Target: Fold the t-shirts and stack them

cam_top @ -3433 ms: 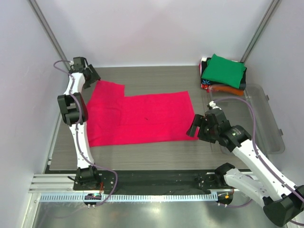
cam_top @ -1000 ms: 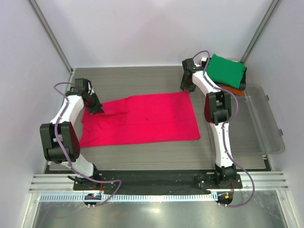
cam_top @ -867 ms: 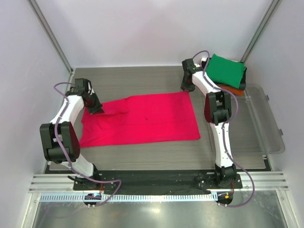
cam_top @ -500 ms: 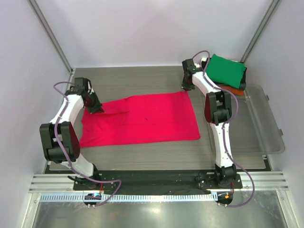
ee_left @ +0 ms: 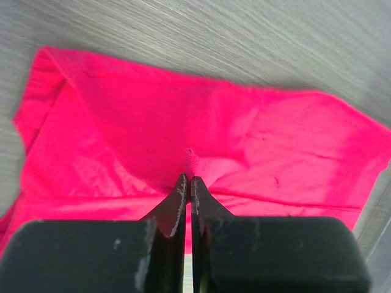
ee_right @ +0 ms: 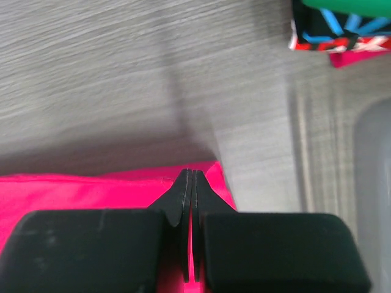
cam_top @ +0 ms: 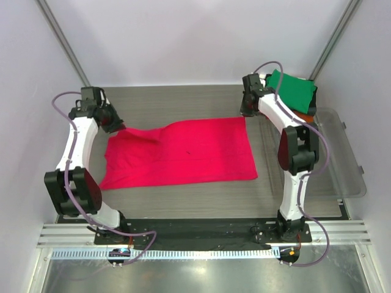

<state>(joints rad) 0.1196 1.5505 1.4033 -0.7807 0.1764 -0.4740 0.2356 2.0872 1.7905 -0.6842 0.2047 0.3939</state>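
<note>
The crimson-pink t-shirt (cam_top: 183,152) lies spread across the middle of the table. My left gripper (cam_top: 116,126) is shut on its far left edge, and a pinch of cloth (ee_left: 192,157) rises above the closed fingertips (ee_left: 182,183). That edge is pulled up into a ridge. My right gripper (cam_top: 245,113) is shut on the shirt's far right corner (ee_right: 215,177). Behind the right arm sits a stack of folded t-shirts with the green one (cam_top: 292,90) on top, an orange one (cam_top: 303,113) under it and a black printed one (ee_right: 339,32).
A clear plastic bin (cam_top: 343,160) lies along the right side of the table. Grey walls and slanted metal posts (cam_top: 64,46) close in the back corners. The arm bases stand on the black rail (cam_top: 201,231) at the near edge.
The left gripper has risen and moved toward the near side, dragging the shirt's far left edge up. The right gripper has closed on the far right corner and moved toward the far side.
</note>
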